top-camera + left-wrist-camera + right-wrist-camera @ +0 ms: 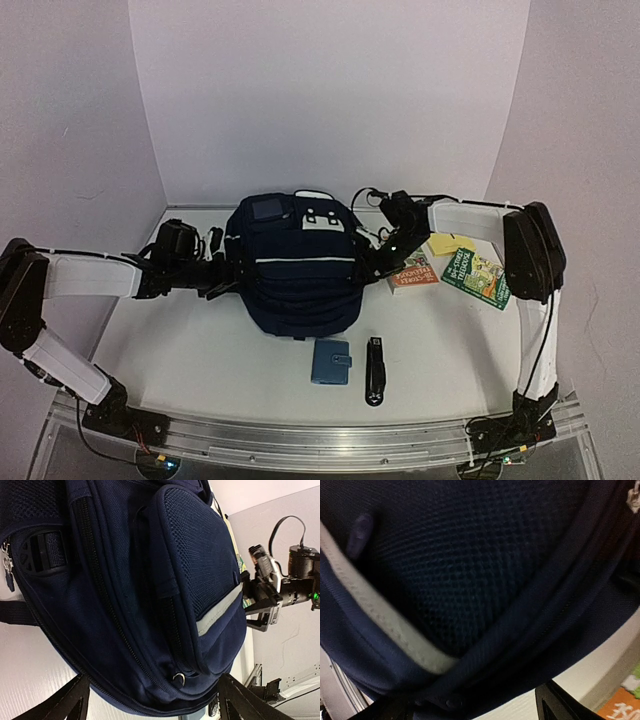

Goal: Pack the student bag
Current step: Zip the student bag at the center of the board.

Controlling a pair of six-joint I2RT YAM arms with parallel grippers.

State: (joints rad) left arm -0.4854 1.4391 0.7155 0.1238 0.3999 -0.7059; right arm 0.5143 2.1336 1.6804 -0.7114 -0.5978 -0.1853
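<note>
Nearest the arms, on the white counter (200,370), a small light-blue wallet (331,362) lies flat and snapped shut. Just to its right is a slim black object (375,370), too small to name.

Behind them, at the middle of the counter, rests the student bag (292,265). It is a plump, rounded backpack of dark navy woven fabric. It has a mesh-faced front pocket with a thin pale stripe across it, black zips, a black buckle on its side and white patches near its top. The zips that show appear closed, and what is inside the bag cannot be seen.

The bag sits between the two arms. The left tool (152,702) is at the bag's left flank. Its black fingers (70,702) are spread wide with the bag's lower edge just ahead of them, gripping nothing — released. The right tool (475,707) is at the opposite flank, so close that navy mesh and the stripe fill its view. Its fingers (557,705) are likewise spread apart, with no fabric pinched between them.

Farther right, beyond the right tool, an orange-and-white booklet (413,270) and a green one (476,278) lie flat side by side — a yellow paper (452,244) just behind them.
</note>
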